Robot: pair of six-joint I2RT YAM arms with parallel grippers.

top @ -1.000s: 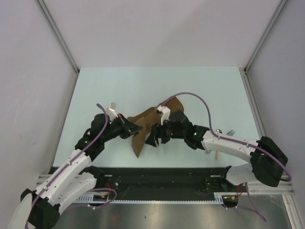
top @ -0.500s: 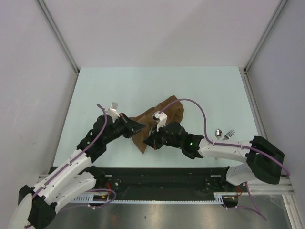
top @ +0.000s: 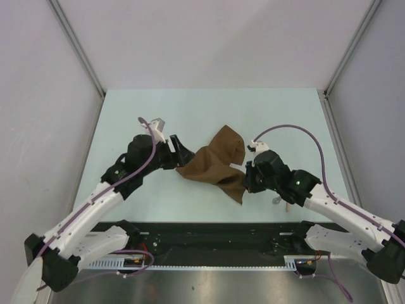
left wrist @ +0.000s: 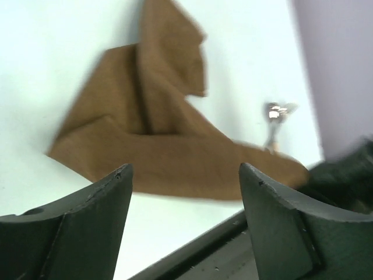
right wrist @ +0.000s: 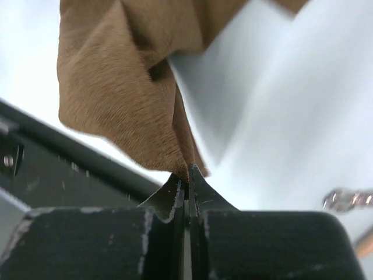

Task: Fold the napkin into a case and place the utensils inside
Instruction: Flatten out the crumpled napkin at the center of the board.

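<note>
The dark-brown napkin point(top: 215, 166) lies crumpled and partly spread at the table's middle. My left gripper point(top: 185, 154) stands open just off its left tip, with nothing between the fingers; in the left wrist view the napkin point(left wrist: 145, 128) lies beyond the open gripper point(left wrist: 183, 167). My right gripper point(top: 245, 185) is shut on the napkin's near-right corner, and the cloth point(right wrist: 128, 87) rises from the closed gripper point(right wrist: 187, 170). The utensils are mostly hidden under the right arm in the top view. A silver utensil point(left wrist: 274, 112) shows blurred, and another silver part point(right wrist: 347, 199) shows beside a tan handle point(right wrist: 366, 245).
The pale table point(top: 158, 114) is walled by grey panels at left, right and back. A black rail point(top: 209, 235) runs along the near edge, just under the right gripper's side of the napkin.
My left gripper has opened, released the napkin and stayed nearly in place. My right gripper closed on a near corner and pulled it right, stretching the cloth; its arm now covers the utensils.
</note>
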